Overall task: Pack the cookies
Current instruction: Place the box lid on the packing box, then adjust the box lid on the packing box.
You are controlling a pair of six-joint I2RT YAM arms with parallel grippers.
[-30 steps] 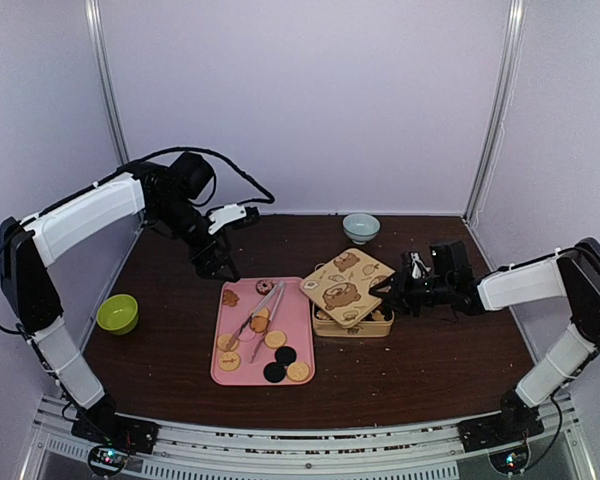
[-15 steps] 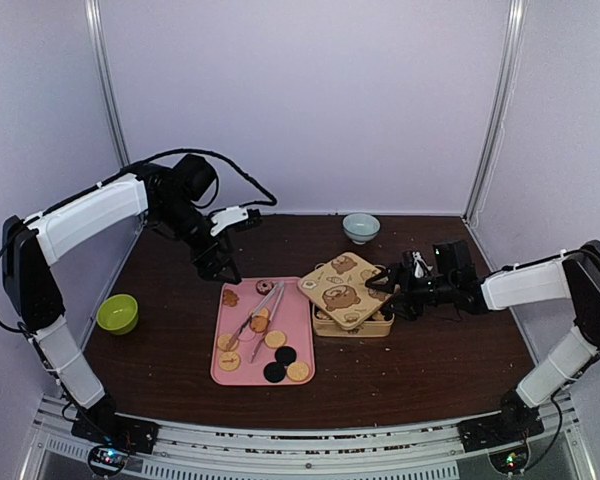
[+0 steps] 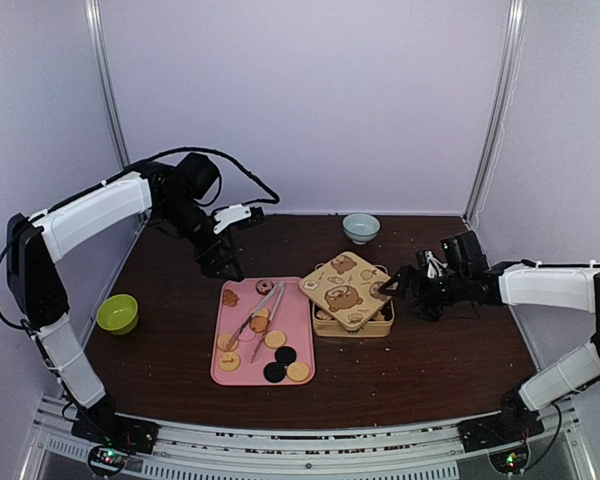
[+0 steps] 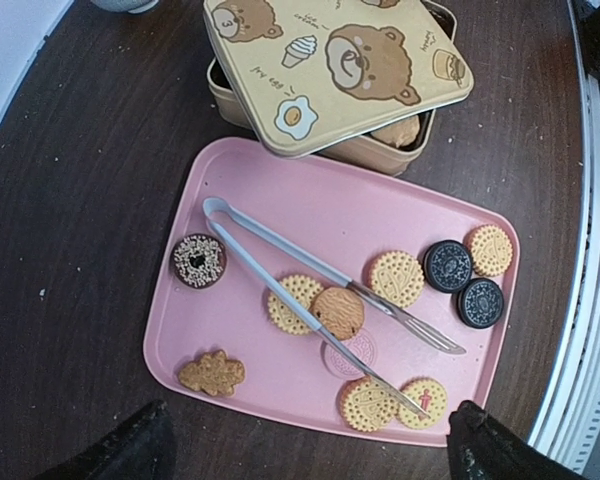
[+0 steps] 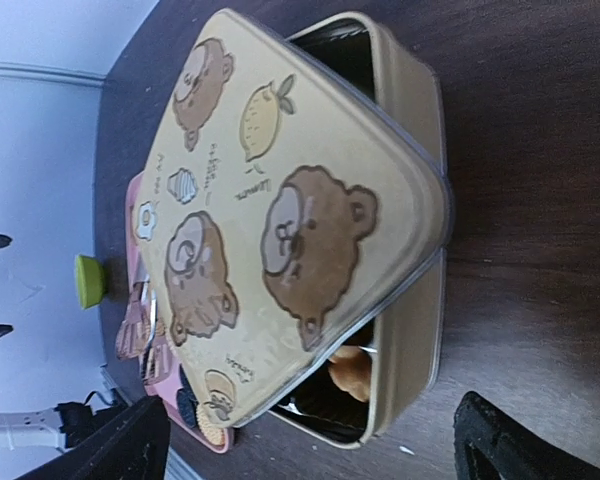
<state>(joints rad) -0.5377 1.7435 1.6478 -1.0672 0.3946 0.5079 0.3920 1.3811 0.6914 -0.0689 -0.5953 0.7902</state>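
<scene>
- Top external view: the left tool (image 3: 218, 266) hangs over the worktop (image 3: 430, 370) just behind the far-left corner of the pink tray (image 3: 298, 310), jaws wide and empty.
- The right tool (image 3: 393, 288) sits just right of the gold tin (image 3: 355, 328), also spread wide and gripping nothing.
- Left wrist view: most cookies (image 4: 338, 312) lie loose on the tray, with metal tongs (image 4: 280, 268) lying across some of them.
- The lid (image 5: 280, 200) rests askew on the tin, and more cookies show through the corner gap.
</scene>
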